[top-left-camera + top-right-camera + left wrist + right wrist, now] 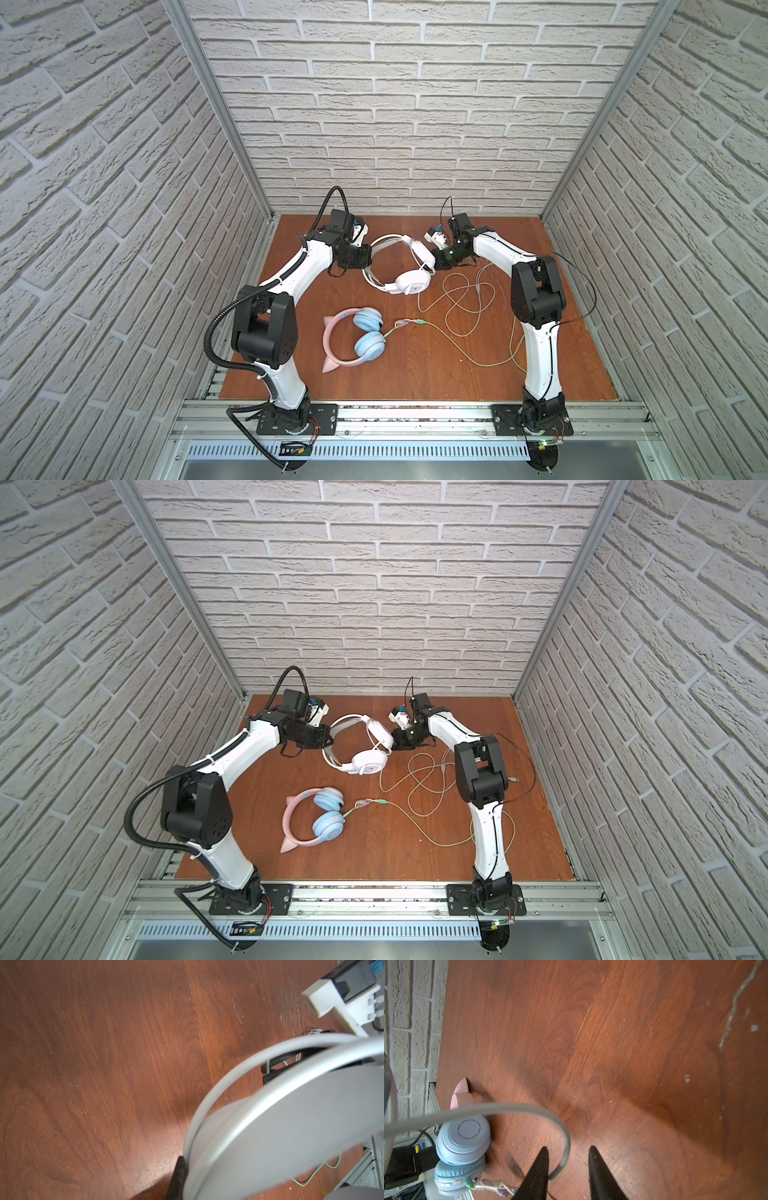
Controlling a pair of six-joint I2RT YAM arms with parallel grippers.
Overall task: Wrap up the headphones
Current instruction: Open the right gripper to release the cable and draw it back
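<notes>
White headphones [411, 282] [368, 762] sit at the back middle of the counter [374, 382], between the two arms. One earcup is flat on the wood, the other is tipped up on the side toward the right tool [436, 257] [397, 744]. Their headband [291, 1126] arcs over to the left tool [368, 258] [328, 739], which is clenched on it. In the left wrist view the band fills the close foreground, hard against one dark finger [178, 1176].

The right tool [568, 1149] is released, its jaws standing apart just off the raised earcup. The pale cable [457, 299] [508, 1107] curves down between the jaws, close to one finger, not pinched. The rest of that cable lies in loose loops on the counter in front of the right tool.

Pink headphones [370, 343] [328, 827] [465, 1138] lie flat, nearer the front and left of centre, well apart from both tools. Their greenish cable [457, 353] trails right across the wood toward the right arm.
</notes>
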